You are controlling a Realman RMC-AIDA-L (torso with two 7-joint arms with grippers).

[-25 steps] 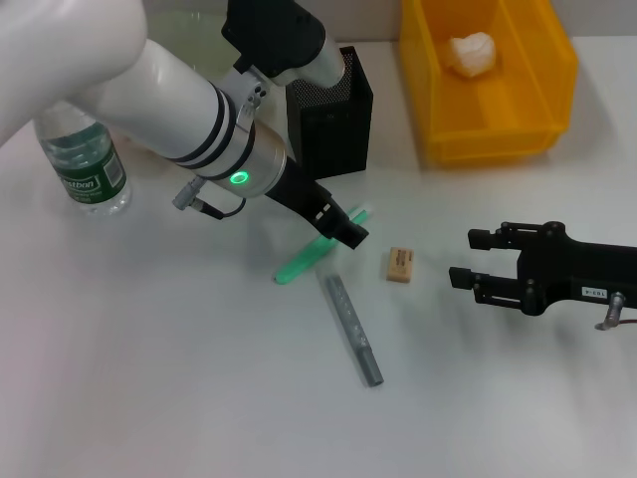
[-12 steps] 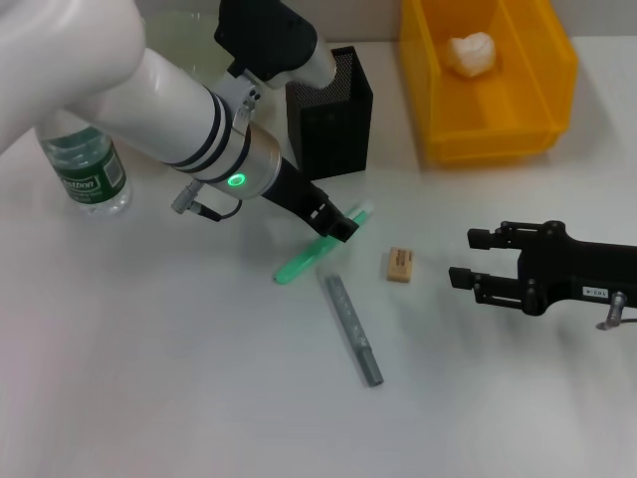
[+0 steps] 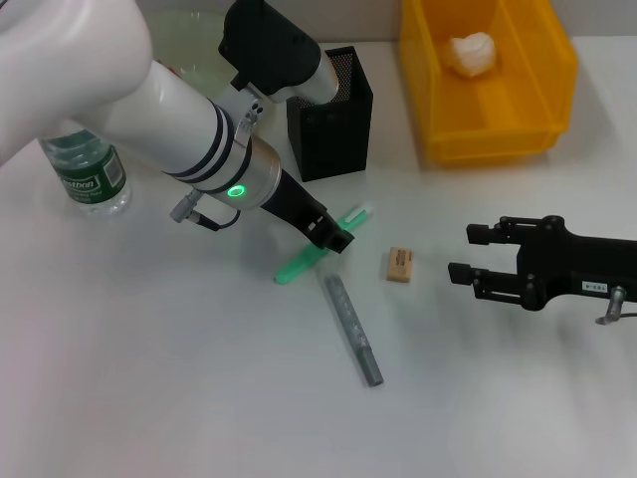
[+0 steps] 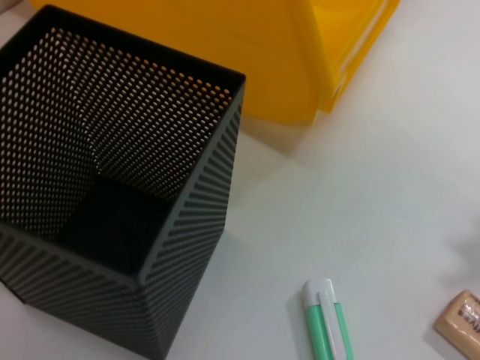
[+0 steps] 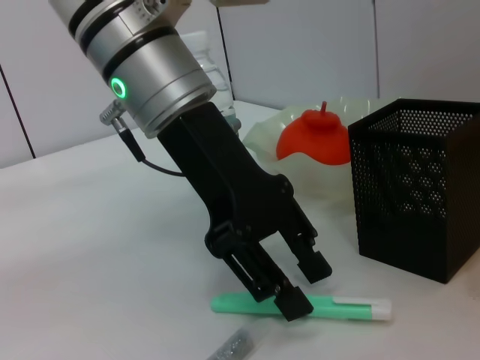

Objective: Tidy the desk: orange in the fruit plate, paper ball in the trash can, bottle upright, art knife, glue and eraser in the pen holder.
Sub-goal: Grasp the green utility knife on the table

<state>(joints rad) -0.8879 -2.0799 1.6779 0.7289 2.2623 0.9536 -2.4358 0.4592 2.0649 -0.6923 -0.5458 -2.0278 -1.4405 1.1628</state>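
Since the earlier frames, the left tool (image 3: pixel 333 237) has drawn slightly left and nearer the green art knife (image 3: pixel 320 245), with its fingers now straddling the middle of the knife body. In the right wrist view the jaws stand parted, one finger (image 5: pixel 293 304) on the near side of the knife (image 5: pixel 337 307) and the other on the far side; whether the tips already touch the counter (image 3: pixel 199 378) is hard to judge. This placement indicates a grasp about to be made, with the knife not yet lifted.

The pen holder (image 3: pixel 330 112) stands just beyond the knife and appears empty in the left wrist view. The grey glue stick (image 3: pixel 353 330) lies on the counter just near of the knife, and the eraser (image 3: pixel 400 265) lies to its right. The right tool (image 3: pixel 460 256) hovers with jaws apart, right of the eraser, idle.

Completed items: the paper ball (image 3: pixel 470 53) lies in the trash can (image 3: pixel 486 139), the orange (image 5: pixel 315 136) sits in the fruit plate (image 5: pixel 264 133), and the bottle (image 3: pixel 88 169) stands upright at far left.
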